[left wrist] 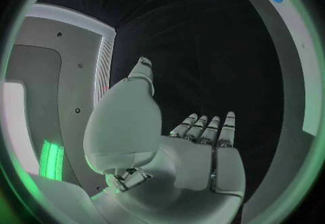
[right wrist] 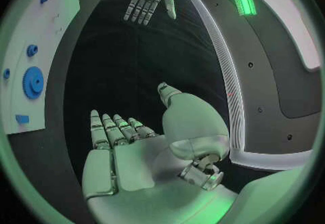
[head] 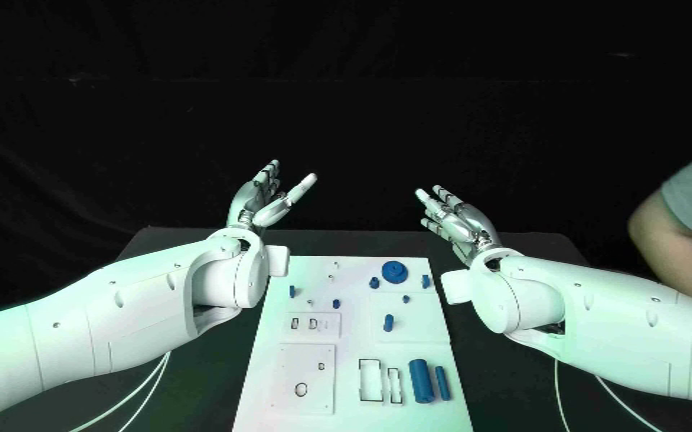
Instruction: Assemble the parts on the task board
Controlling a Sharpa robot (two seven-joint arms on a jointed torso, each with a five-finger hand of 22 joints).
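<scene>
The white task board (head: 356, 350) lies in the middle of the black table. On it are a blue gear (head: 394, 272), small blue pieces (head: 388, 322) and two blue cylinders (head: 421, 380) near its front right corner. My left hand (head: 271, 195) is raised above the table beyond the board's far left corner, open, fingers spread, holding nothing. My right hand (head: 454, 215) is raised beyond the far right corner, also open and empty. In the left wrist view my left hand (left wrist: 196, 143) has its palm bare. In the right wrist view my right hand (right wrist: 135, 143) is bare too, with the gear (right wrist: 32, 81) off to one side.
Board cut-outs: a rounded slot plate (head: 313, 324), a plate with an oval hole (head: 303, 377), and rectangular outlines (head: 381, 380). The black table (head: 512, 247) extends on both sides of the board. My white forearms flank the board's near half.
</scene>
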